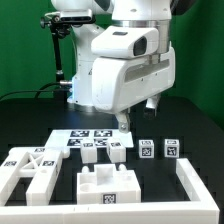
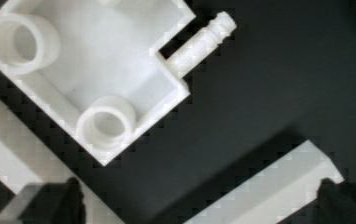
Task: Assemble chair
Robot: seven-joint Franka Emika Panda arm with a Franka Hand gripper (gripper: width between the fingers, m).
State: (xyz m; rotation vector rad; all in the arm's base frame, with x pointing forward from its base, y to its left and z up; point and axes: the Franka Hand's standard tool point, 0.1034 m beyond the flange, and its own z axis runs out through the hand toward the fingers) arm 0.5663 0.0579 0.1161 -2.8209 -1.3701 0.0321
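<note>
parts of the chair are lying loose on the black table. nearest the exterior camera, a slotted panel is sitting at the front middle. a cross-braced frame is lying flat just beside it, toward the exterior view's left. toward the exterior view's right, the low corner rail is running along the front, apart from the panel.

farther back, four small pieces are standing in a loose row. a tagged block and a second tagged block are sitting just in front of the marker board. a tagged block and another tagged block are standing near each other toward the exterior view's right.

behind that row i am hanging my gripper over the table by the marker board's right-hand end, pointing down. in the wrist view my fingertips are showing as two dark stubs spread wide. only black table and part of a white piece lying on it are between them, so i am holding nothing.

beyond them a white plate with two round sockets is lying flat on the table, and a ribbed peg is sticking out past its edge. i cannot tell which piece of the exterior view this is.

farthest back, my white arm is rising in front of a green backdrop.
</note>
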